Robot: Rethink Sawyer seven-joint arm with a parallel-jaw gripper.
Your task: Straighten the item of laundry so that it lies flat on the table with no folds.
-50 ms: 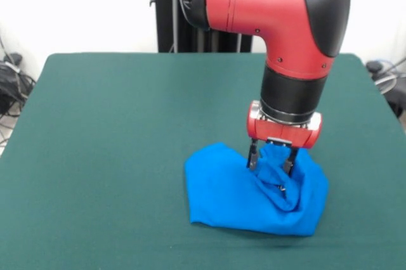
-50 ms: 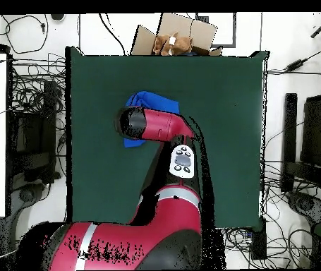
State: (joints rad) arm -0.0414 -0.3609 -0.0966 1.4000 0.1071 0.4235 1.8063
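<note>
T-shirt (image 1: 254, 197) still bunched, flattening barely begun
It lies crumpled on the table (image 1: 101, 130), toward the camera-side edge in the front view, with a ridge of cloth pulled up; the gripper (image 1: 273, 163) above it is open around that ridge, and every fold remains to be spread.

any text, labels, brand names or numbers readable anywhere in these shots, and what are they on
None can be read.
T-shirt: bunched up under the gripper; no lettering shows on the fabric in view.
Robot arm: no logo or label legible in the front view.
White button panel on the arm, overhead view: dark buttons only, any markings too small to read.
Cardboard box beyond the table: no print legible.
</note>
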